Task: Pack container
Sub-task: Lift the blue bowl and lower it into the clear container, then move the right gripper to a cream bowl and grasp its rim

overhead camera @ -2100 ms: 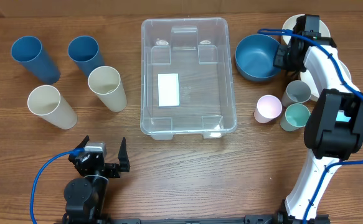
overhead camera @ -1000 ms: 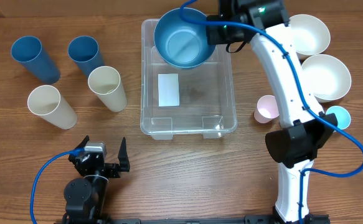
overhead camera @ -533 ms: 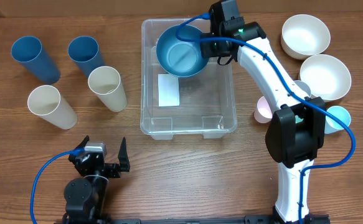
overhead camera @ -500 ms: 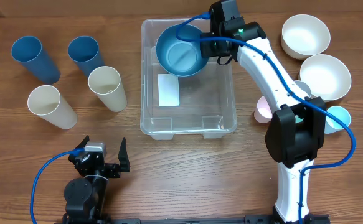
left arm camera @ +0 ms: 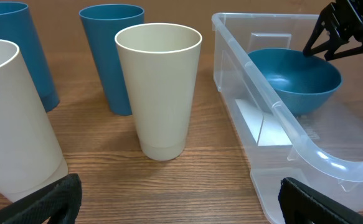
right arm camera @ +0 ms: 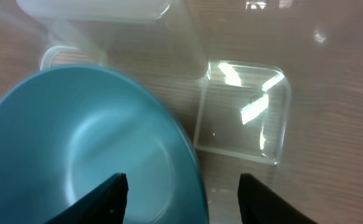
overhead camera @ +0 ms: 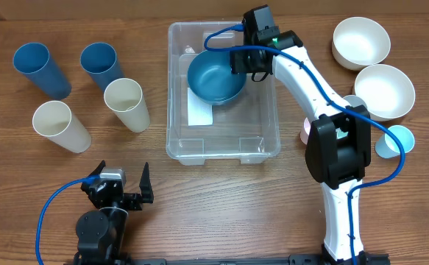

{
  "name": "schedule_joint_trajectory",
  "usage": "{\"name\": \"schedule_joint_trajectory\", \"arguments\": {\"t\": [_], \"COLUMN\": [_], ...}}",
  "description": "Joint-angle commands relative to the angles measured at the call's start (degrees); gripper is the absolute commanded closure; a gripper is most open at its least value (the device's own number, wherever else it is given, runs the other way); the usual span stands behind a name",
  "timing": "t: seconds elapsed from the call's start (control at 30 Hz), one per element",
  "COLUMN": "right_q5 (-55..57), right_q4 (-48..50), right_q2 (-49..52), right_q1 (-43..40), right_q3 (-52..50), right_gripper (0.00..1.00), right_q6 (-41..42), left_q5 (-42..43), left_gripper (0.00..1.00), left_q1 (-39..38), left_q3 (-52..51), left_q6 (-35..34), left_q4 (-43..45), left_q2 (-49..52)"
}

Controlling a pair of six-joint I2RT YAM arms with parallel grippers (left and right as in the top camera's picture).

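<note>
1. Blue bowl (overhead camera: 215, 77), aloft a moment ago, now sits inside the container (overhead camera: 176, 88) — midway along the far edge of the tabletop (overhead camera: 221, 213).
2. Right gripper (right arm camera: 182, 186) has sprung apart, releasing it — one item packed.
3. Left gripper (overhead camera: 122, 178) idles wide.

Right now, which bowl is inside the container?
The blue bowl: it sits in the container, while both white bowls stand on the table to its right.

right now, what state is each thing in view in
container: lidless, holding the blue bowl
blue bowl: upright, inside container
right end effector: open, over bowl's rim
left end effector: open, empty
tall cups: four, upright, outside container
white bowls: two, upright, unstacked
</note>
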Motion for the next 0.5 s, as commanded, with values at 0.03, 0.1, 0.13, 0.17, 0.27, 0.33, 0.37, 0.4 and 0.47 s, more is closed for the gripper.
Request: {"name": "schedule_joint_trajectory", "arguments": {"t": [0.03,0.1,0.13,0.17,0.27,0.33,0.37,0.4,0.47], "right_q5": [-0.9,0.3,2.2,4.1,11.0,12.0,12.0,11.8,9.5], "right_q4": [-12.0,-19.9,-22.5,-23.8,-26.4,-25.6,-25.5,-25.3,-23.7], "right_q2": [-1.1,-2.2,-2.5,-2.5,-2.5,-2.0,-1.4,-0.9,0.2], "right_q1": [0.3,-0.3,-1.3,-2.1,-8.1,-15.1,-18.5,-21.2,-27.1], "right_q3": [18.3,30.2,34.6,36.8,39.1,37.6,37.3,36.9,34.2], "right_gripper": [0.38,0.37,0.36,0.36,0.34,0.32,0.32,0.32,0.32], "right_q6": [-1.5,-1.4,-1.2,-0.5,3.6,8.1,10.3,11.9,12.3], "left_q5": [0.8,0.8,0.8,0.8,0.8,0.8,0.8,0.8,0.8], "left_gripper": [0.0,0.0,0.0,0.0,0.0,0.0,0.0,0.0,0.0], "left_q1": [0.3,0.3,0.3,0.3,0.3,0.3,0.3,0.3,0.3], "left_q3": [-0.3,-0.3,-0.3,-0.3,-0.3,-0.3,-0.3,-0.3,-0.3], "left_q6": [1.1,1.1,1.1,1.1,1.1,1.1,1.1,1.1,1.1], "left_q4": [0.2,0.2,0.2,0.2,0.2,0.2,0.2,0.2,0.2], "left_q2": [-0.5,-0.5,-0.5,-0.5,-0.5,-0.5,-0.5,-0.5,-0.5]}}
